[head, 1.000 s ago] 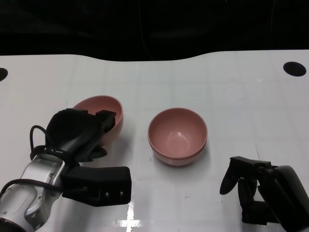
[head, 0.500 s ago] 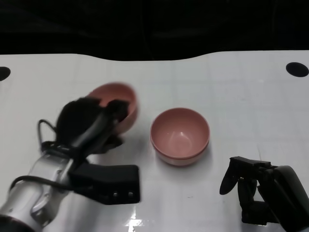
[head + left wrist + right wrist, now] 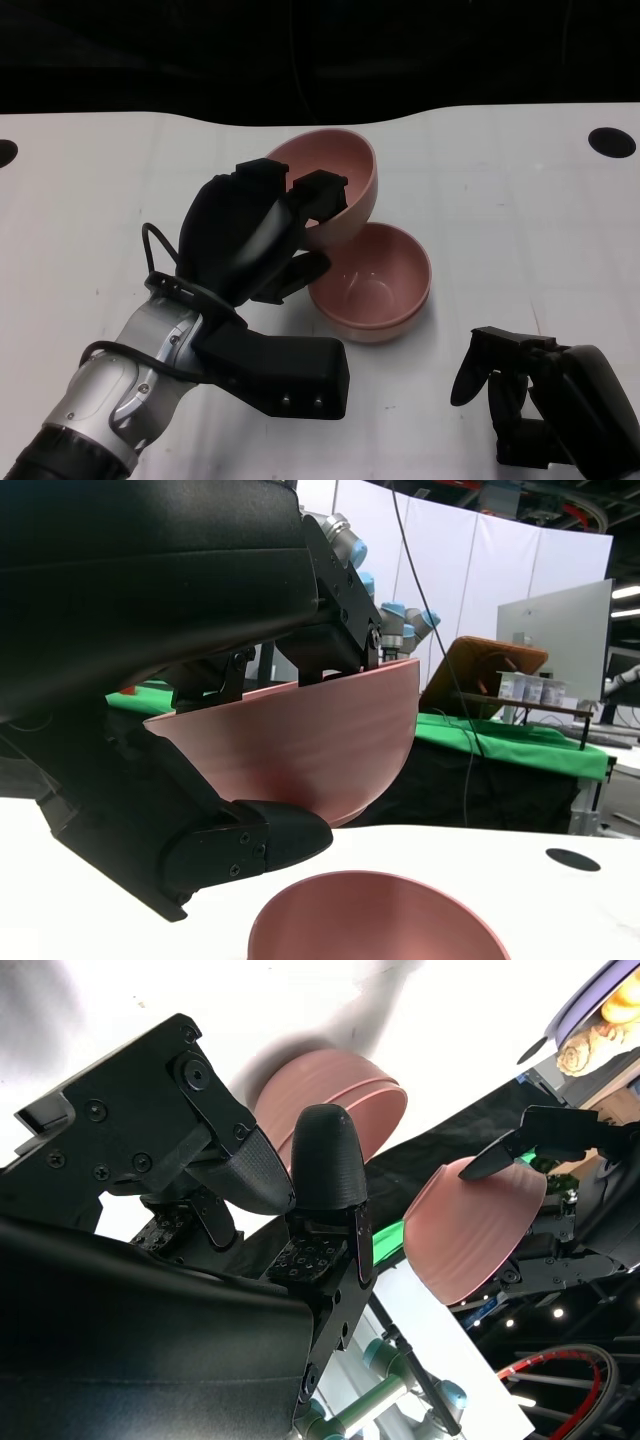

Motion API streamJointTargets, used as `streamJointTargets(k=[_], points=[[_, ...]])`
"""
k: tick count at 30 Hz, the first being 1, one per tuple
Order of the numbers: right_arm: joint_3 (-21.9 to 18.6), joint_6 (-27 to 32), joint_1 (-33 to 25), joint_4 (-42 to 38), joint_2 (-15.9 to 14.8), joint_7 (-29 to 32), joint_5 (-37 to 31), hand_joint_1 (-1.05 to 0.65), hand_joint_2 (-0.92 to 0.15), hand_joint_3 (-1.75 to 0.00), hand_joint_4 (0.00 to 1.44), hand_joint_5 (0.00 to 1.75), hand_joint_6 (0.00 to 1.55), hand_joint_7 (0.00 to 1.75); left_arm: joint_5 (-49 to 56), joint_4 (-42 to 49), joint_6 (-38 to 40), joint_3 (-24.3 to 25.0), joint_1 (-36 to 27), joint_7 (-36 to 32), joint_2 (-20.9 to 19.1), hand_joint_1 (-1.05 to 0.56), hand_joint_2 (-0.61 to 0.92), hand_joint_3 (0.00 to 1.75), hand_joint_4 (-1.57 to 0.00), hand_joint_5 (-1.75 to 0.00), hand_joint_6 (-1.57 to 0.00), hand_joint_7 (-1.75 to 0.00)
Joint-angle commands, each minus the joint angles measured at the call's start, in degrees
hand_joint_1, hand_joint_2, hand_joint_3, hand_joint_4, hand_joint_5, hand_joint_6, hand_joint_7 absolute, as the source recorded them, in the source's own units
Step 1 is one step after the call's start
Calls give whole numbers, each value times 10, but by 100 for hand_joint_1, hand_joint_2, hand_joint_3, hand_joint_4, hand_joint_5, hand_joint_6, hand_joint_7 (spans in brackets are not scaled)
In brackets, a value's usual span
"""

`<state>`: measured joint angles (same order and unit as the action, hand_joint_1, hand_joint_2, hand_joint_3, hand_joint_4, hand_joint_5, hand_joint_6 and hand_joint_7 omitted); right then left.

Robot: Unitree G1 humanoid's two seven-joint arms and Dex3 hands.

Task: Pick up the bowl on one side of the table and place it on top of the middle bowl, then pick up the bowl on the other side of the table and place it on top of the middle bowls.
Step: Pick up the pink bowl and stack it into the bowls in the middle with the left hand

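Observation:
My left hand grips a pink bowl by its rim and holds it tilted in the air, just above and behind the middle bowl. The middle bowl stands on the white table and shows a double rim, like two nested bowls. In the left wrist view the held bowl hangs over the middle bowl with a gap between them. My right hand rests low at the table's near right, holding nothing, its fingers loosely bent. The right wrist view shows the middle bowl and the raised bowl.
A black round hole sits in the table at the far right, and another at the far left edge. The table's far edge borders a dark background. Green-covered benches stand beyond the table.
My left hand has lifted the pink bowl off the table and carried it right and away, from the left side to just above the middle bowl. The right hand has stayed put.

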<state>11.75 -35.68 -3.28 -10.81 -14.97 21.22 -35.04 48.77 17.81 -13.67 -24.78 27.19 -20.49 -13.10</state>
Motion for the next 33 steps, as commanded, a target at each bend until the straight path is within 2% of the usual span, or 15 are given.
streamJointTargets(k=[1, 4, 6, 12, 14, 17, 21, 23, 24, 27, 28, 29, 30, 31, 33], points=[[-3, 0, -1, 0, -4, -2, 5, -10, -15, -165, 97, 175, 84, 152, -8, 4, -8, -2, 5, 5, 0, -20, 45, 111, -90, -175, -82, -144], [-3, 0, -1, -1, -3, -4, 6, -10, -15, -165, 97, 175, 84, 152, -19, 10, -16, -6, 8, 25, 1, -20, 45, 113, -90, -175, -78, -152], [-3, 0, -1, -2, -3, -6, 8, -10, -15, -166, 97, 175, 84, 152, -29, 20, -25, -8, 12, 35, 5, -19, 45, 109, -89, -175, -77, -155], [-3, 1, -1, -4, -2, -5, 6, -10, -15, -166, 97, 175, 84, 153, -40, 32, -34, -15, 16, 55, 11, -19, 45, 105, -89, -175, -78, -154], [-2, 5, 0, -4, 1, -3, 3, -11, -15, -166, 97, 175, 85, 154, -42, 37, -28, -27, 16, 83, 17, -23, 52, 102, -86, -175, -78, -147], [-1, 7, 0, -3, 1, -2, 1, -10, -15, -166, 97, 175, 85, 155, -33, 47, -23, -36, 18, 87, 22, -24, 53, 94, -84, -175, -81, -136], [-2, 6, 3, -6, 1, 3, -3, -11, -15, -166, 97, 175, 84, 155, -36, 73, -16, -46, 24, 102, 31, -23, 56, 86, -83, -175, -79, -133], [-1, 8, 2, -5, 2, 1, -1, -11, -15, -165, 97, 175, 84, 154, -44, 87, -20, -48, 28, 116, 33, -23, 62, 78, -78, -175, -78, -126], [-1, 8, 2, -5, 2, -1, 0, -11, -15, -165, 97, 175, 84, 153, -47, 93, -24, -48, 30, 121, 34, -24, 68, 66, -76, -166, -79, -112], [-1, 9, 3, -5, 1, -2, 1, -11, -16, -165, 97, 175, 83, 152, -44, 104, -20, -53, 35, 137, 34, -25, 79, 47, -74, -147, -80, -91], [-1, 9, 3, -6, 1, -1, -1, -11, -16, -165, 97, 175, 84, 152, -28, 103, -8, -62, 39, 148, 31, -28, 84, 37, -70, -129, -76, -74], [-1, 8, 3, -6, 1, -1, -1, -11, -16, -165, 97, 175, 84, 152, -16, 103, 2, -69, 42, 155, 28, -33, 89, 34, -59, -96, -68, -45], [-1, 8, 4, -6, 1, 0, -2, -11, -16, -165, 97, 175, 84, 152, -9, 102, 9, -74, 44, 160, 27, -35, 90, 33, -57, -83, -66, -33], [-1, 8, 4, -6, 1, 0, -2, -11, -16, -165, 97, 175, 84, 151, -7, 100, 13, -76, 44, 164, 26, -37, 91, 32, -55, -75, -65, -26], [-1, 9, 3, -4, 1, 0, -3, -12, -16, -164, 96, 175, 84, 151, 13, 94, 29, -88, 46, 177, 21, -37, 92, 31, -55, -71, -65, -21]])
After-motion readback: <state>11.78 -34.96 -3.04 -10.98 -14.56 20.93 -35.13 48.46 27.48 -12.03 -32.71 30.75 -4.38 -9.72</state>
